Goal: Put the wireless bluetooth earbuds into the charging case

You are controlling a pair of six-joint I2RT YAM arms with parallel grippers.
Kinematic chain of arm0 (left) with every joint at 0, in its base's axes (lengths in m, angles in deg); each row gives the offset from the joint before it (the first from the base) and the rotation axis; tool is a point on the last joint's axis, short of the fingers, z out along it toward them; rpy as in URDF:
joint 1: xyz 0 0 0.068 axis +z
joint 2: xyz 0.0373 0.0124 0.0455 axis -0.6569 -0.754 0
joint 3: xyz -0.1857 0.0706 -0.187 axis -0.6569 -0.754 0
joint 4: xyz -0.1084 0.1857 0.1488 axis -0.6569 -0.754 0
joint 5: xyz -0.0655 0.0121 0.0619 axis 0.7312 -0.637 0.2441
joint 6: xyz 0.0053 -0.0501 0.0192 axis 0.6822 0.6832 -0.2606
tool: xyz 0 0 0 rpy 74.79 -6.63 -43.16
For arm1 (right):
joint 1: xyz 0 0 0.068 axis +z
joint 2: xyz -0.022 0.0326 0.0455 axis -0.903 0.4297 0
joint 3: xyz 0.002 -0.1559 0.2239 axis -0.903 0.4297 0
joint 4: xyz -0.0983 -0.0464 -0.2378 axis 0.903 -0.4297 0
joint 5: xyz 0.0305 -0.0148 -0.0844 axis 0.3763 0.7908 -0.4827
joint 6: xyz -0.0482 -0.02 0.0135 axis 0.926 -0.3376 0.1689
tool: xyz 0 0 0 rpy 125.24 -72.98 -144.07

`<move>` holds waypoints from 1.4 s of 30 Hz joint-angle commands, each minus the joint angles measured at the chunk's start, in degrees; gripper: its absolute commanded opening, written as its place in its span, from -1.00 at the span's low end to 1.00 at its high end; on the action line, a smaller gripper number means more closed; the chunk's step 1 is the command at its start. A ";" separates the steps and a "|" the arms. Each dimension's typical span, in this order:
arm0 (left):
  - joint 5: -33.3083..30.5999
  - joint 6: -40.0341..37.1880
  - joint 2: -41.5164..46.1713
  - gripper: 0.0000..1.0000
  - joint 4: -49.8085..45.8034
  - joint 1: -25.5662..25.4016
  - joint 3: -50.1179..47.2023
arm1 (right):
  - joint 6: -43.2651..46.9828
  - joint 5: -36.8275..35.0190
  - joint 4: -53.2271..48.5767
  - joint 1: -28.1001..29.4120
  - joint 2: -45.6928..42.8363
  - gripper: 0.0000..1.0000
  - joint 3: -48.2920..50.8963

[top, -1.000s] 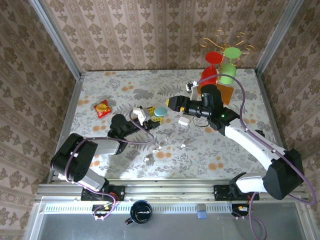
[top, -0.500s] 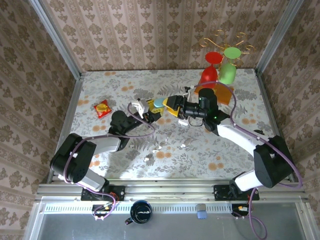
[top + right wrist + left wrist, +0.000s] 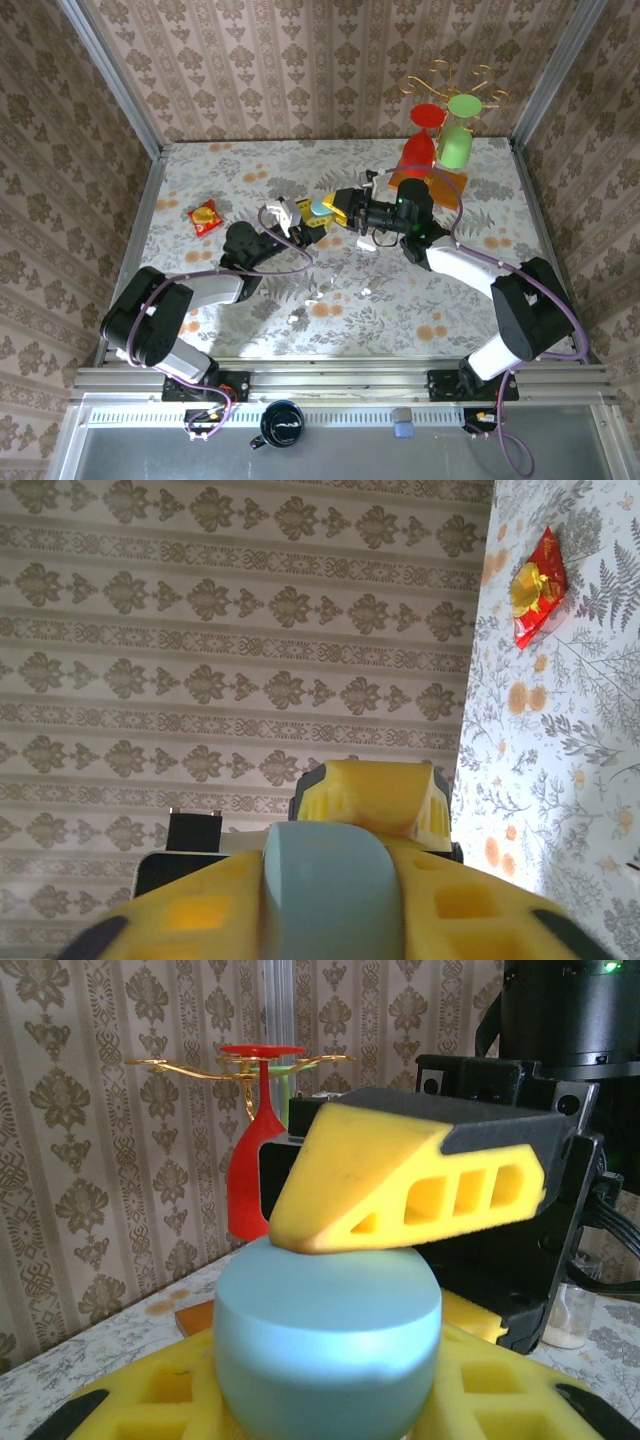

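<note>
1. While my left claw [image 3: 308, 220] grips the light-blue case [image 3: 318, 208] from the left side, my right claw [image 3: 332, 208] is clamped on the same case from the right. The two claws meet nose to nose over the middle of the table [image 3: 250, 170].
2. From my left wrist, the case sits low between my two yellow fingers [image 3: 140, 1400] with its round top up. One yellow finger of the right claw lies flat on that top, touching it.
3. From my right wrist, the case fills the gap between my own yellow fingers [image 3: 200, 910], and the table stands on edge at the right, so this wrist is rolled sideways.
4. The charging case [image 3: 367, 243] is the light-blue case between my claws; a small white oval lies on the cloth, just beside my right forearm and near the right claw, with neither claw on it. I cannot tell whether the case's lid is up.
5. The wireless bluetooth earbuds [image 3: 312, 296] look like tiny white specks on the cloth nearer my bases, apart from the charging case. They are too small to make out further.
6. A red-and-yellow packet [image 3: 205, 216] lies to the left. A red glass [image 3: 425, 130] and a green glass [image 3: 458, 140] hang at the far right corner.
</note>
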 commanded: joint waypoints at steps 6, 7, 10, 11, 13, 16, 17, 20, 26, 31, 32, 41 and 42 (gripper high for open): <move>-1.95 -1.93 1.82 0.18 1.67 -0.24 -1.16 | 2.59 0.04 -0.28 -0.16 -0.56 -0.67 0.35; -2.27 -2.47 2.14 0.37 1.63 -0.09 -1.57 | 3.58 -0.52 -1.27 -0.28 -0.82 -0.67 0.40; -3.74 -4.64 3.51 0.82 1.27 0.67 -3.82 | 9.16 -3.82 -8.36 -1.49 -2.11 -0.66 0.56; -4.56 -4.99 4.10 0.89 1.07 1.28 -4.80 | 10.74 -5.21 -10.74 -2.27 -2.45 -0.66 1.06; -6.19 -4.87 5.63 0.99 0.34 2.73 -6.85 | 13.84 -8.53 -14.55 -3.59 -3.23 -0.65 2.08; -9.09 -6.04 9.38 1.00 -4.68 4.70 -9.18 | 20.17 -13.75 -23.13 -4.76 -3.63 -0.65 1.76; -11.26 -6.81 11.18 1.00 -7.91 5.06 -9.55 | 23.12 -15.69 -26.54 -4.82 -3.43 -0.64 1.08; -18.55 -9.25 15.83 1.00 -23.69 5.42 -7.62 | 28.42 -19.83 -33.34 -4.42 -1.40 -0.62 -1.36; -34.51 -4.78 19.03 1.00 -50.88 5.30 -0.99 | 31.48 -21.19 -34.19 -2.08 7.65 -0.57 -6.90; -41.02 0.67 19.57 1.00 -61.91 5.39 1.26 | 32.69 -21.58 -35.76 0.99 17.58 -0.54 -14.28; -41.82 1.53 19.57 1.00 -64.51 5.39 1.71 | 32.76 -21.49 -36.18 1.58 19.75 -0.53 -16.00; -44.28 7.43 17.87 1.00 -70.21 5.39 2.12 | 34.57 -21.76 -41.12 4.39 31.08 -0.44 -26.89; -44.40 7.87 17.44 1.00 -70.42 5.39 2.19 | 34.97 -21.67 -41.51 4.39 31.71 -0.42 -27.54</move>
